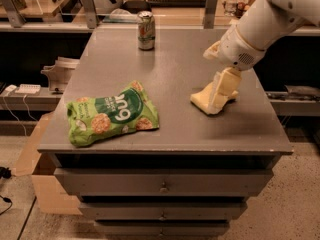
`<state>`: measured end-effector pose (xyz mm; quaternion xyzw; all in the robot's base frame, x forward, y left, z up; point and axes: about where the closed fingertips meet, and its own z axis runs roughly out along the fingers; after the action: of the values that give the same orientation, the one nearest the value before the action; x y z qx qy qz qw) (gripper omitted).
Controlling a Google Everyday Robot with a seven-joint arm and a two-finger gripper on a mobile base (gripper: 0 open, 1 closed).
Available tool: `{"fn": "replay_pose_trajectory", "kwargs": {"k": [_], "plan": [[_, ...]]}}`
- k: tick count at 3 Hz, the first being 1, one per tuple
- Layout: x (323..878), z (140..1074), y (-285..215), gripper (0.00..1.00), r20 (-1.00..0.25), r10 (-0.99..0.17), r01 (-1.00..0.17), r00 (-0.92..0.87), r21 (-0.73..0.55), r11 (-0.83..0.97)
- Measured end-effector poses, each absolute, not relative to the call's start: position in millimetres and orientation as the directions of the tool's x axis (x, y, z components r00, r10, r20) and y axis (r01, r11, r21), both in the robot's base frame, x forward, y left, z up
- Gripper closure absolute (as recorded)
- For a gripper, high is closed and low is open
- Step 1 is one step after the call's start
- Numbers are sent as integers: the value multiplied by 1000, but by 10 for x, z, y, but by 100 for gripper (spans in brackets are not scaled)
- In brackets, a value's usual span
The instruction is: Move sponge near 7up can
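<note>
The pale yellow sponge [201,101] lies on the right side of the grey tabletop [175,59]. My gripper [221,91] hangs from the white arm coming in at the upper right and hovers just above the sponge, covering its right half. The 7up can [146,30] stands upright near the table's far edge, left of centre, well away from the sponge.
A green snack bag [112,115] lies on the front left of the table. The table has drawers [162,186] below its front edge. A cardboard box [30,159] sits on the floor at the left. Cluttered shelves run behind the table.
</note>
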<state>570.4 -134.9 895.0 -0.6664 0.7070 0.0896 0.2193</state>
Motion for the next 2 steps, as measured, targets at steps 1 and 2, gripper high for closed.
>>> {"fn": "replay_pose_trajectory", "kwargs": {"k": [1,2], "plan": [[5856,8661,-1391,0,-400,-916,-986,-41,-132,102],[5879,8470,-1528,0,-367,-928,-989,-70,-99,114]]}}
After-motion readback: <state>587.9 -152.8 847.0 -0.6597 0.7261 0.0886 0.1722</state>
